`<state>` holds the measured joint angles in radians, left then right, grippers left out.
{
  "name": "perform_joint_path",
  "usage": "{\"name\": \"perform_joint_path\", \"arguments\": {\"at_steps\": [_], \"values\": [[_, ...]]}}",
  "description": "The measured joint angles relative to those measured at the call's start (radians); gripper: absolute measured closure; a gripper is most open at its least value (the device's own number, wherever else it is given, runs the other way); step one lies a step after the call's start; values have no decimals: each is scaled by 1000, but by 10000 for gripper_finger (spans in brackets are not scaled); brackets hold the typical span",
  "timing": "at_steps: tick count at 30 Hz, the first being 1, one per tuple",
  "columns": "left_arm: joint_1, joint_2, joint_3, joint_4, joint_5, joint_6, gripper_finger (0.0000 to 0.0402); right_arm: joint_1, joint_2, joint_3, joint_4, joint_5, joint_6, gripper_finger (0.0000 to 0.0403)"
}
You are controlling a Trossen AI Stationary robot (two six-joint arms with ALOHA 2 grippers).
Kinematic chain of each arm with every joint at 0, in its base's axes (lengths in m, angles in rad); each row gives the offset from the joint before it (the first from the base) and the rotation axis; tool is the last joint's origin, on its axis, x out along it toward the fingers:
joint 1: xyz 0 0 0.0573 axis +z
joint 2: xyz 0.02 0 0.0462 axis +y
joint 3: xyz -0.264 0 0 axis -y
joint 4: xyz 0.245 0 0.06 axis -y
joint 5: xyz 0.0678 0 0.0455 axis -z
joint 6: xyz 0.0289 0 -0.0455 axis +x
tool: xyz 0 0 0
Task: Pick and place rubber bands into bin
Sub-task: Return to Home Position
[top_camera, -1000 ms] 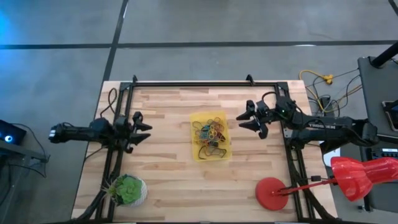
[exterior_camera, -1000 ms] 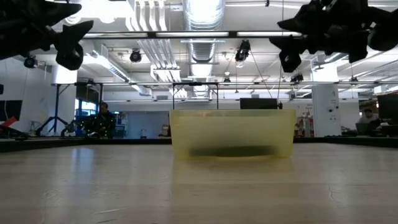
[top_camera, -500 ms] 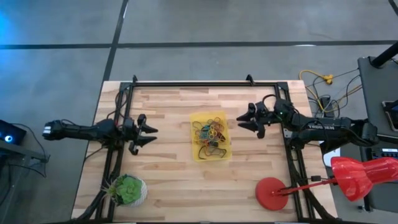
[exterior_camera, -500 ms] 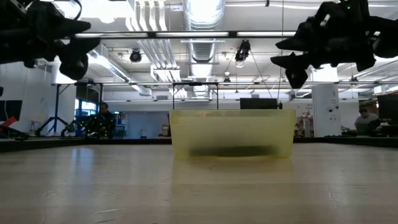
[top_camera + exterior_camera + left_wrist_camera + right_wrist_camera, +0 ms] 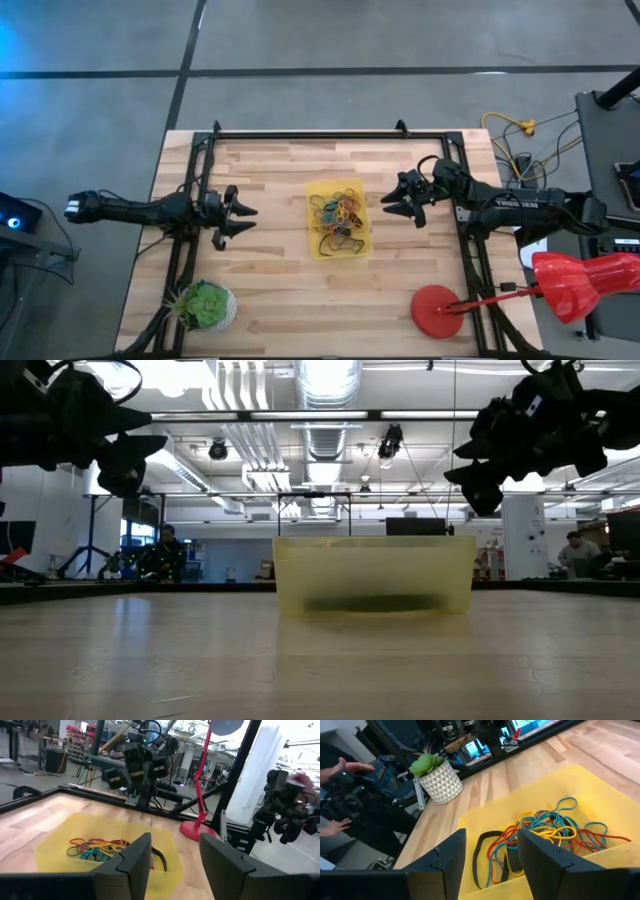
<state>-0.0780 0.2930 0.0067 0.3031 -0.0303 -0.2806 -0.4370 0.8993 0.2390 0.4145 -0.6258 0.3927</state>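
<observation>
The yellow bin (image 5: 337, 217) stands at the table's middle, resting on its base, with a tangle of rubber bands (image 5: 336, 215) inside; the bands (image 5: 540, 837) also show in the right wrist view and the bands (image 5: 98, 848) in the left wrist view. My left gripper (image 5: 243, 220) hovers open, left of the bin and above the table. My right gripper (image 5: 390, 205) hovers open to the right of the bin, also off the table. In the low view the bin (image 5: 373, 574) stands between both raised grippers.
A green plant ball in a white pot (image 5: 206, 306) sits at the near left corner. A round red disc (image 5: 437, 311) lies at the near right. A black frame (image 5: 300, 135) runs around the table's edges. Bare wood lies on both sides of the bin.
My left gripper has moved right, toward the bin, and slightly toward the near edge. My right gripper has shifted a little toward the near edge and tipped downward, staying beside the bin. The bin and bands have kept still.
</observation>
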Motion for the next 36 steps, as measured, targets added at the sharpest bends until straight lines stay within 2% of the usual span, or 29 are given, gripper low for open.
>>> {"name": "perform_joint_path", "arguments": {"at_steps": [5,9,17,28,36], "values": [[0,-44,0,0,0,0,249,2,-25,-3,0,0,0,238],[0,-134,-1,-6,0,0,249,8,-86,-21,-2,0,0,235],[0,-268,-2,0,0,0,249,13,-345,-71,0,-2,0,238],[0,-263,0,12,0,0,249,16,-657,-96,1,-1,0,235],[0,-265,-1,36,0,0,249,83,-844,-98,2,-1,0,237]]}}
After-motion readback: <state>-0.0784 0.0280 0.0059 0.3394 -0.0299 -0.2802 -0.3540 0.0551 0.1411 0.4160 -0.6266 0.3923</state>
